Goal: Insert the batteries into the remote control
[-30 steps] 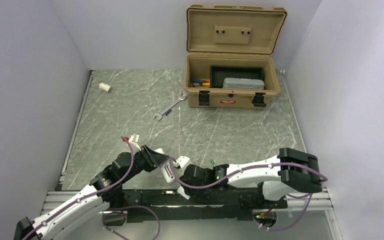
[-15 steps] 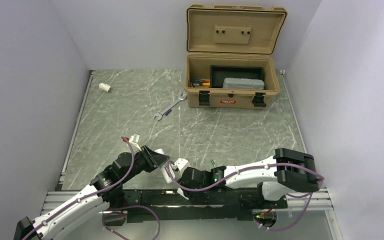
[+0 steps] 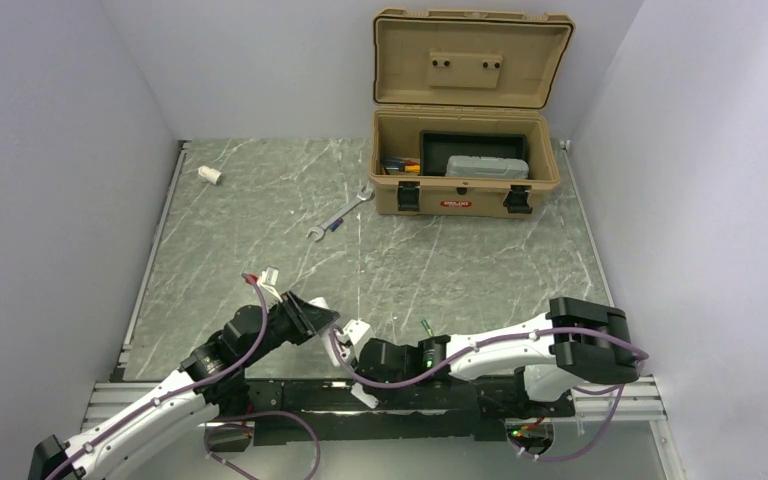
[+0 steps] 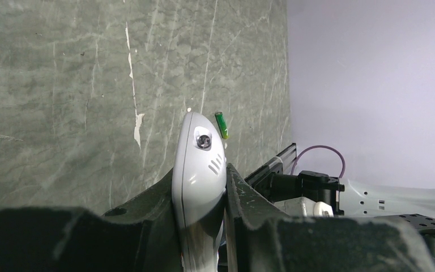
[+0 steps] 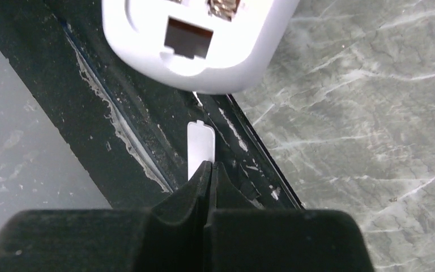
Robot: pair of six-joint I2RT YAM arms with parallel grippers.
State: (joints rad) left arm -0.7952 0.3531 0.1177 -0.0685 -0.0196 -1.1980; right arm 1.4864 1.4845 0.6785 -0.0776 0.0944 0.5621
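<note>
- Counter [image 3: 250, 235] edge on the left follows a metal rail beside the grey wall. A stubby white cylinder [image 3: 209, 175] lies near the far-left corner, well apart from everything else.
- Left arm comes in from the near-left corner. Its hand [image 4: 200, 187] is clamped on the remote [image 4: 199, 144], which is held on edge with one finger on each broad face. The remote's rounded end sticks out past the fingertips, above the counter close to its near edge.
- Bare marble fills the middle, from the left hand out to a wrench [image 3: 340, 215] lying slantwise toward the far side.
- Right hand [image 5: 209, 168] hangs just beside the remote, over the black rail [image 5: 153, 113] along the counter's near edge. Its fingers are pressed together with no gap.
- Lid [image 5: 200, 141], small and white, lies flat on that rail. Its near end is hidden behind the right fingertips, and I cannot tell whether they touch it.
- In the right wrist view, the remote's open end sits just past the lid and overhangs the line where rail meets marble.
- Battery [image 3: 426, 326], the one green one in view, lies on the counter just beyond the right forearm, near the remote but apart from it.
- Toolbox [image 3: 465, 185] stands at the far right with its lid up against the back wall. The wrench's head is near its front-left corner, and bare counter separates it from the right arm.
- Right arm's elbow sits close to the right wall.
</note>
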